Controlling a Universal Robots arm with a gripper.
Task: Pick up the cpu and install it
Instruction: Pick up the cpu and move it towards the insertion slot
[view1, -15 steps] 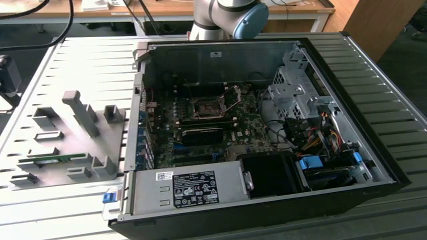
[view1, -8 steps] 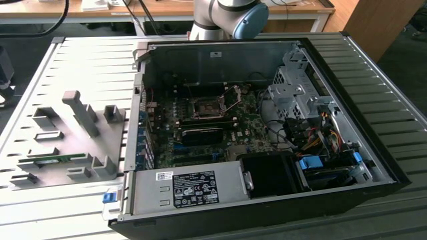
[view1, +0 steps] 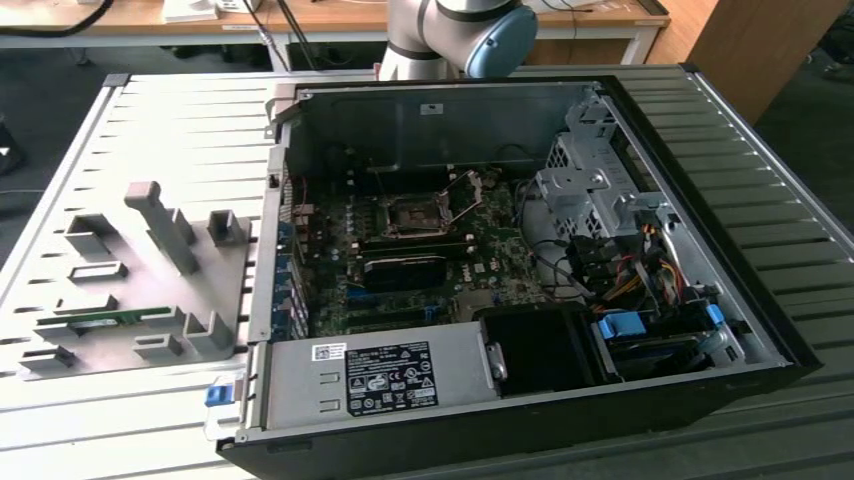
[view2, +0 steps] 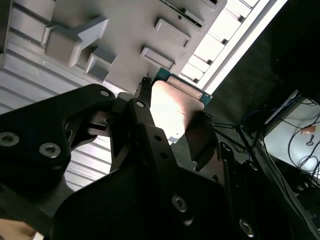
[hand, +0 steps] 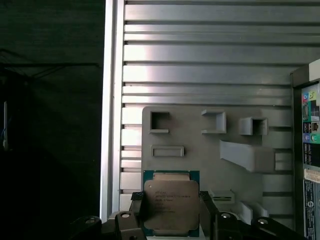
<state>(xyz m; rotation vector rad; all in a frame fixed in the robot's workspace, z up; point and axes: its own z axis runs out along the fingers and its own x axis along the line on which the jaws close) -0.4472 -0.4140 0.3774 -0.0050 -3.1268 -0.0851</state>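
Silver-grey metal is catching the light on the cpu (hand: 171, 207), which is sitting pinched by two opposite edges between the black fingers (hand: 138, 212) of the gripper (hand: 171, 215) in both wrist views. It is hanging clear above the grey fixture plate (hand: 200, 150) that is lying on the slatted table (hand: 200, 50). It is not in the dark socket (view1: 407, 213) inside the open computer case (view1: 694, 200). The claw is bearing on thin edges alone, so the chip is probably at risk of twisting or slipping out if the arm is jolting or swinging fast. Any tilt or rotation in the grip would be carrying through to the socket, where a skewed chip could be pressing unevenly on the contacts and damaging them.
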